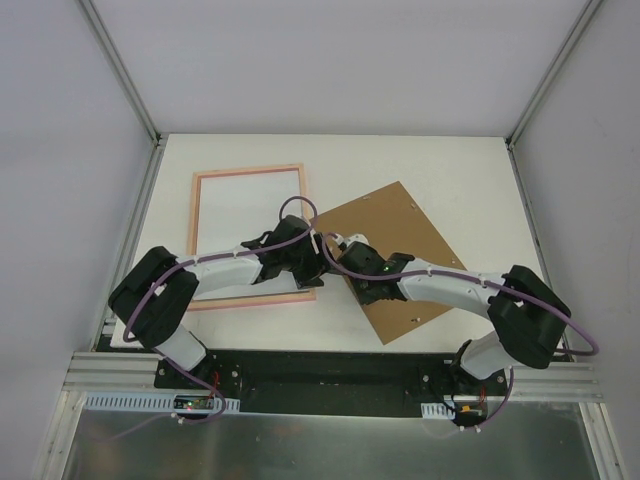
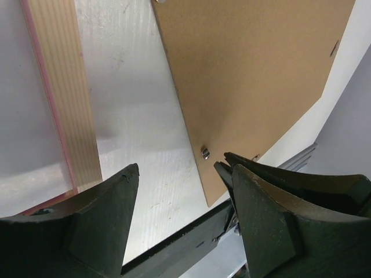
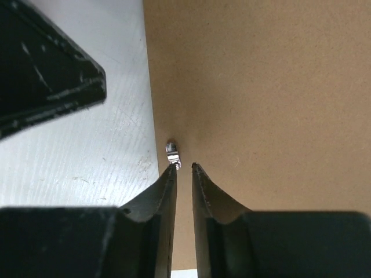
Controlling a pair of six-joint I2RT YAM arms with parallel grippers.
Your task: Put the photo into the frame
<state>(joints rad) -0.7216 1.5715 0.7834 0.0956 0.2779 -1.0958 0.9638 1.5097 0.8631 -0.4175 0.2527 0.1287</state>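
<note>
Showing the photo (image 1: 245,215), white back up, lying inside the frame (image 1: 248,171) at far left: you may judge that step done. Your left gripper (image 2: 178,168) hangs open between the frame and the brown backing board (image 1: 420,250) on the right. Your right gripper (image 3: 184,167), jaws almost together by the board's metal tab (image 3: 172,152), may or may not pinch it. Fitting the board looks to be what is left.

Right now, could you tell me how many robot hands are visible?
2. The left hand hovers between the pink rectangular frame and the brown flat board; the right hand is at that board's edge, by a metal clip.
</note>
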